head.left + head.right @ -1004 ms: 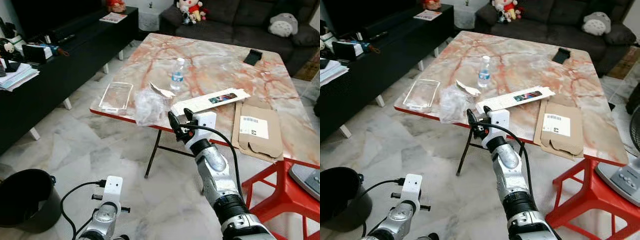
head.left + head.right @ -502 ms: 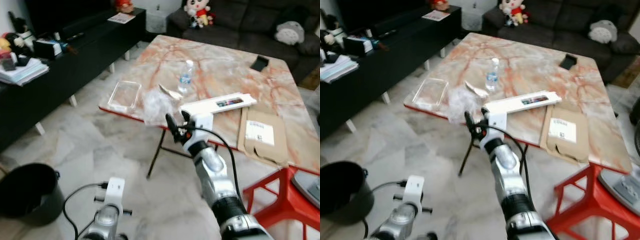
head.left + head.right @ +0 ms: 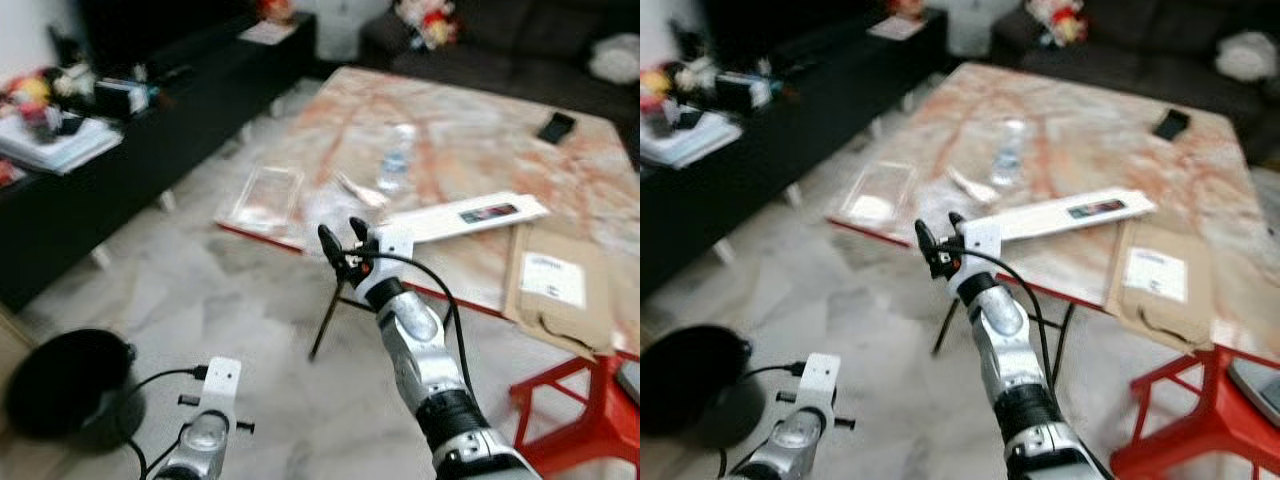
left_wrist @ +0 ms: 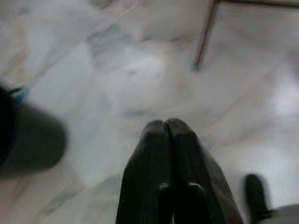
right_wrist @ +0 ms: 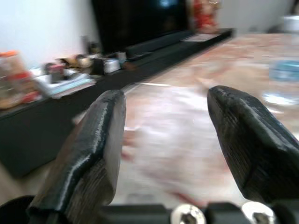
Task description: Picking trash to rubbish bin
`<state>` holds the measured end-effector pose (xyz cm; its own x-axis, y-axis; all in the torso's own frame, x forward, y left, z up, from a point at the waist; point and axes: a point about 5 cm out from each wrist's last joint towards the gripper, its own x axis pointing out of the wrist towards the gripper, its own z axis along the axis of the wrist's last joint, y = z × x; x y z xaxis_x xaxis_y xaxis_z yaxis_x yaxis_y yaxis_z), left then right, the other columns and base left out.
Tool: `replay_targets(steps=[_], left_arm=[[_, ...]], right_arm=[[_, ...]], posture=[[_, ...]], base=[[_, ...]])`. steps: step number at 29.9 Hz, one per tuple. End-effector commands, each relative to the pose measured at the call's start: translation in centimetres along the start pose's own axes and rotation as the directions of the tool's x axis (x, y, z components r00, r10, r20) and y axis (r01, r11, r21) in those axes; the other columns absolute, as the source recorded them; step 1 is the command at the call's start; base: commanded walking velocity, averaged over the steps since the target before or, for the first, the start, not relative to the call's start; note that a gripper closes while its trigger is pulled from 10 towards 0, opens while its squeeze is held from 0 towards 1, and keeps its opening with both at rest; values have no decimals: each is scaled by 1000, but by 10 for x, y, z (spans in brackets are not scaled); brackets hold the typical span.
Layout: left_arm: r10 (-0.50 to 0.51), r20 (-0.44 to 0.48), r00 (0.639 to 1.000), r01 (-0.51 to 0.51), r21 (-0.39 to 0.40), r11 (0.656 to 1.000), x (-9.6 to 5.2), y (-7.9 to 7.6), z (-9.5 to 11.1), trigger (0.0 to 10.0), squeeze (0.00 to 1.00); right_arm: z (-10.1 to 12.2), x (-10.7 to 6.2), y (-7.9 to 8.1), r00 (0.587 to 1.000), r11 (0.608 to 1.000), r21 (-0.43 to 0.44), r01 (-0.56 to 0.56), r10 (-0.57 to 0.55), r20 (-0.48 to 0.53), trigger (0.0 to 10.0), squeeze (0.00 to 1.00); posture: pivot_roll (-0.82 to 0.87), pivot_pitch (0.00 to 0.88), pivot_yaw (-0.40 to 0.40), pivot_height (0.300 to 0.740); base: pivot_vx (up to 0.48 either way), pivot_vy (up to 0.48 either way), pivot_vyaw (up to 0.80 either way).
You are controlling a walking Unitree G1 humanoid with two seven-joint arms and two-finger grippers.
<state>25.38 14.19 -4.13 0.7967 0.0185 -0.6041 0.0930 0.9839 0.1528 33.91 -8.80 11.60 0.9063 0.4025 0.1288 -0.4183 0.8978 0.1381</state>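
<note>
Two fingers of our right gripper stand apart at frame centre, approaching the crumpled plastic wrap on the table edge just above; next we close on it. Left gripper together, idle.

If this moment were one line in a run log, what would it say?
right gripper: open, raised near crumpled plastic bag at table edge | left gripper: shut, idle

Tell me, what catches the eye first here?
The right hand, fingers spread open, reaches toward the near edge of a pink marble table strewn with a crumpled plastic bag, a water bottle and flattened cardboard. On the floor at the left stands a black bin.
</note>
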Motion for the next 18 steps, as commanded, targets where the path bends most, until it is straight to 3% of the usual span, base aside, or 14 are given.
replay_targets(steps=[1, 6, 12, 18], left_arm=[[-2, -7, 1000, 2, 27, 1000, -1, 3, -4, 10000, 0], [-3, -7, 1000, 3, 27, 1000, -1, 3, -4, 10000, 0], [-1, -8, 1000, 2, 25, 1000, -1, 4, -5, 10000, 0], [-3, -7, 1000, 3, 27, 1000, -1, 3, -5, 10000, 0]], right_arm=[[8, 6, 4, 1000, 1000, 24, 2, -3, 31, 10000, 0], [10, 7, 6, 999, 999, 32, -8, 7, 42, 10000, 0], [11, 6, 11, 998, 999, -9, -36, 37, 53, 10000, 0], [8, 5, 17, 997, 998, 6, -63, 63, 44, 10000, 0]], posture=[[-97, 38, -81, 740], [-99, 30, -77, 740], [-99, 23, -75, 740], [-96, 31, -77, 740]], base=[[341, 0, 0], [337, 0, -464], [387, 0, 0], [386, 0, 800]])
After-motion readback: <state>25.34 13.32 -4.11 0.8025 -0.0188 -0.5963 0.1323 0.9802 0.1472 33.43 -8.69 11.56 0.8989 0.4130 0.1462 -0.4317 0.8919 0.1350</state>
